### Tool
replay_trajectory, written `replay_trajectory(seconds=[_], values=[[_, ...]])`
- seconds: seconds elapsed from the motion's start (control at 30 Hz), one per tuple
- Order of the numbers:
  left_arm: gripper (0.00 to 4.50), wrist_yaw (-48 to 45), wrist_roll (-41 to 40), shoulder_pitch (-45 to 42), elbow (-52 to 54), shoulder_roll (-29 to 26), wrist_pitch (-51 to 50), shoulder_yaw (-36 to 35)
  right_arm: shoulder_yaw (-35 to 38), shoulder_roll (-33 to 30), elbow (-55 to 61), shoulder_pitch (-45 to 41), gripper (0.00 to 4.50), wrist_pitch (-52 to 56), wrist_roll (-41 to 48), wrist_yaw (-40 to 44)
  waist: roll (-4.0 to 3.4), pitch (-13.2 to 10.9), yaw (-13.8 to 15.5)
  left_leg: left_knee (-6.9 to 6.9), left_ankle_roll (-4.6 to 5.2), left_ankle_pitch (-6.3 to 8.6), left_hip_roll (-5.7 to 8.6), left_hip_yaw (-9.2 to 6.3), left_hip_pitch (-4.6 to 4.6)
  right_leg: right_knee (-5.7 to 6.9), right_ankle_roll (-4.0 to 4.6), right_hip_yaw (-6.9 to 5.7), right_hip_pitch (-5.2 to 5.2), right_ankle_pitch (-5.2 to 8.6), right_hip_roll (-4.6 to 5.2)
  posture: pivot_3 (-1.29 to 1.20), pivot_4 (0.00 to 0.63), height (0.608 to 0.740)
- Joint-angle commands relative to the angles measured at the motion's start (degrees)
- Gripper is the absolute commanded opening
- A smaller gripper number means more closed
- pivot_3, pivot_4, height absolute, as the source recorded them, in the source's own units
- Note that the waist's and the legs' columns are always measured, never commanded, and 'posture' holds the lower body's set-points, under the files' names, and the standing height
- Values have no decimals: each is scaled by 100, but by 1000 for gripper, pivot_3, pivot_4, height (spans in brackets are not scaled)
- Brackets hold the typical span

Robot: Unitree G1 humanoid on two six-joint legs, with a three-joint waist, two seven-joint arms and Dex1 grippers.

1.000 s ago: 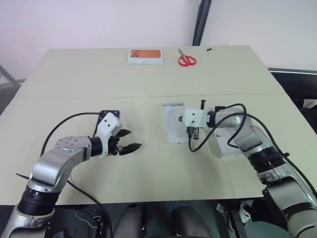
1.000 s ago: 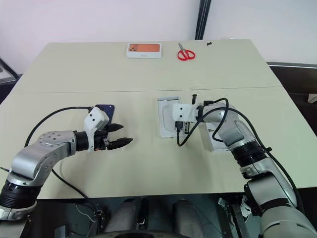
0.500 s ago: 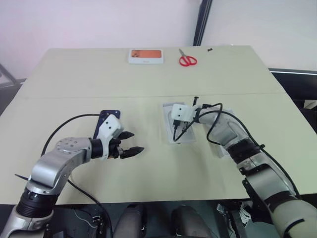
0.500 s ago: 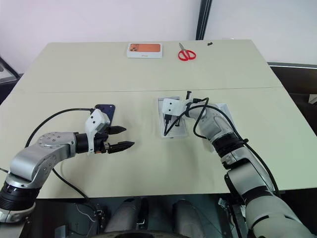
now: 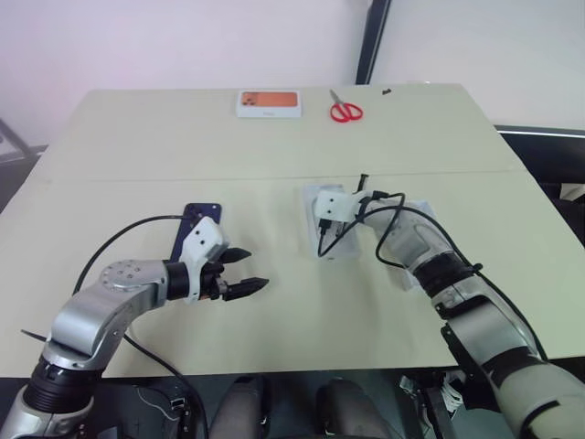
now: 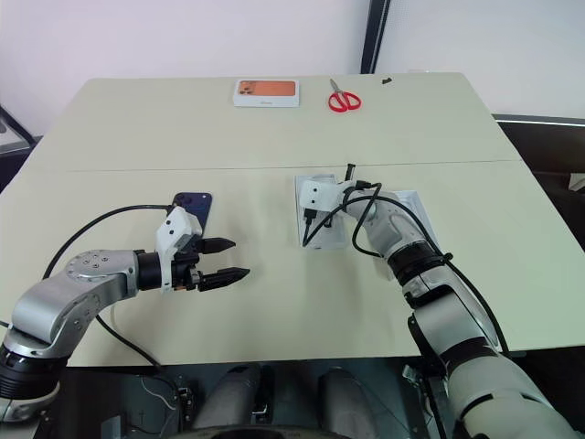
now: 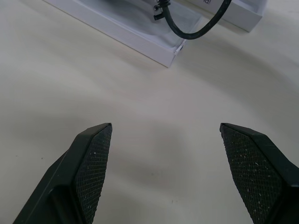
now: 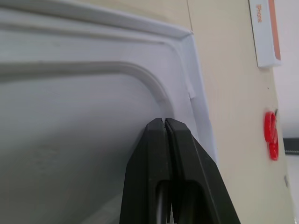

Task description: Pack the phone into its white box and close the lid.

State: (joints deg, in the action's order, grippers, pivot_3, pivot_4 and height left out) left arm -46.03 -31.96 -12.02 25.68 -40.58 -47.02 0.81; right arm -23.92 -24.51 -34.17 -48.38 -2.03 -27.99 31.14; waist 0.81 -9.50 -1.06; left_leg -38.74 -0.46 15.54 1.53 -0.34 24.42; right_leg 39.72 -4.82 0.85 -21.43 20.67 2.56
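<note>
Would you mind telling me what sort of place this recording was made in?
Probably an indoor lab or test room: a plain beige table against bare pale walls, set with staged items such as red scissors and an orange-printed box.

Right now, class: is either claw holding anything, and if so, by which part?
Nothing is held. The left claw is open above bare table; the right claw is shut on nothing, tips inside the shallow white cardboard tray.

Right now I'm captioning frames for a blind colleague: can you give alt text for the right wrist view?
The right gripper, its two black fingers shut together, pokes into a corner of the white box. Past the box's wall lies the tan table, with an orange-topped box and red scissors farther off.
</note>
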Motion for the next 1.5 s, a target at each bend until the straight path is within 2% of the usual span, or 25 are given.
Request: replay_trajectory(seconds=[0.03, 0.3, 0.63, 0.87, 1.1, 1.2, 1.5], values=[[3882, 13, -40, -64, 150, -55, 95, -147, 313, -239, 902, 210, 93, 85, 398, 509, 0, 0, 9, 0, 0, 0, 0, 0, 0, 0, 0, 0, 0, 0, 0, 0, 150, 740], [3882, 72, -19, -92, 11, -18, 141, -214, 638, -1028, 2845, 1149, 93, 1039, 1263, 2129, -1, 0, 28, 1, 3, 2, 0, -1, 0, -2, 0, 0, 3, 0, 0, 0, 150, 740], [3882, 110, -9, -172, -55, -10, 149, -187, 538, -1167, 3290, 1521, 93, 1250, 1246, 2300, -1, 0, 34, 0, 6, 3, 0, -1, -1, -5, 0, 0, 5, 0, 1, 0, 150, 740], [3882, 113, -52, -69, -5, -69, 118, -291, 902, -1382, 3934, 1589, 93, 1303, 1884, 2674, -1, 0, 39, 0, 6, 3, -1, -1, 0, -5, 0, 0, 5, 0, 1, 0, 150, 740], [3882, 95, -37, -19, -40, -106, 126, -332, 1080, -1654, 4474, 1845, 93, 2140, 2660, 3291, -1, 0, 35, 1, 11, 7, -1, -2, -1, -11, 0, 0, 9, 0, 1, 0, 150, 740], [3882, 95, -33, -14, -26, -106, 124, -310, 986, -1739, 4449, 2030, 1368, 1967, 2559, 3217, -1, 0, 43, 1, 15, 8, -1, -3, -1, -13, 0, 0, 10, 0, 2, 0, 150, 740], [3882, 89, -16, -32, -34, -100, 134, -270, 931, -1751, 4259, 2107, 1368, 1900, 2565, 3170, -1, 0, 34, 2, 12, 7, -1, -3, -1, -15, 0, 0, 10, 0, 2, 0, 150, 740]])
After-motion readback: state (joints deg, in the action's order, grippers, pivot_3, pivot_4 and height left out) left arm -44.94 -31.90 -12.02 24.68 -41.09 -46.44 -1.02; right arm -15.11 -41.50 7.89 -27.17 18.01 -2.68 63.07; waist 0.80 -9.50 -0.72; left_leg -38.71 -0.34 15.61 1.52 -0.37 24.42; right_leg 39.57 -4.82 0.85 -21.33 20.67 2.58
